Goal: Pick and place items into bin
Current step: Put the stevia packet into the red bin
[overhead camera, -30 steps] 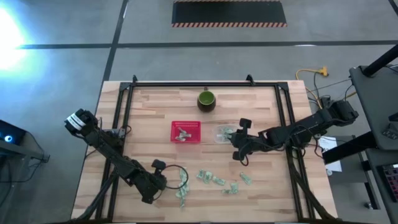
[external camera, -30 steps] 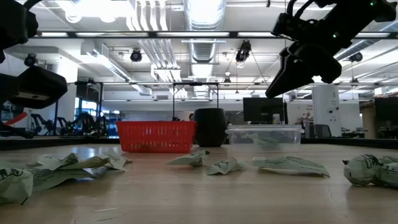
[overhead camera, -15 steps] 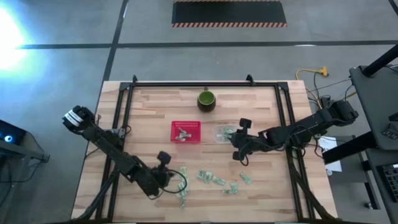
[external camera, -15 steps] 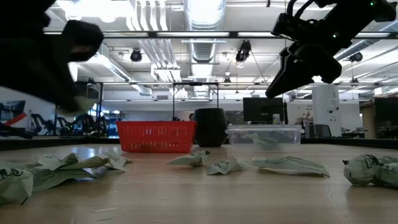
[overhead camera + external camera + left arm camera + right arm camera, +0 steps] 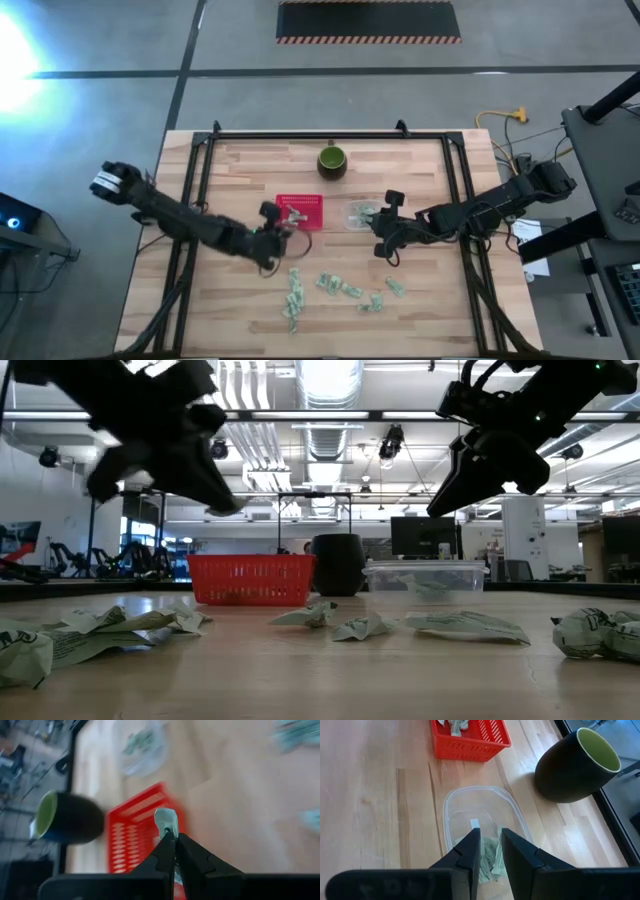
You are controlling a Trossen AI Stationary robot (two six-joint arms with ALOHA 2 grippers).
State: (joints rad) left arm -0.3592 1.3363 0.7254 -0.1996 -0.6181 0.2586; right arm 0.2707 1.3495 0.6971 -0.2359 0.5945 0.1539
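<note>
wrapped piece [image 5: 165, 820] in left end effector [image 5: 173, 840] tips

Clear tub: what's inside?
The clear tub holds several green-and-white wrapped pieces at the end nearest the right hand, plus a small white slip. The hand's fingers cover part of the pile, so no count.
</note>
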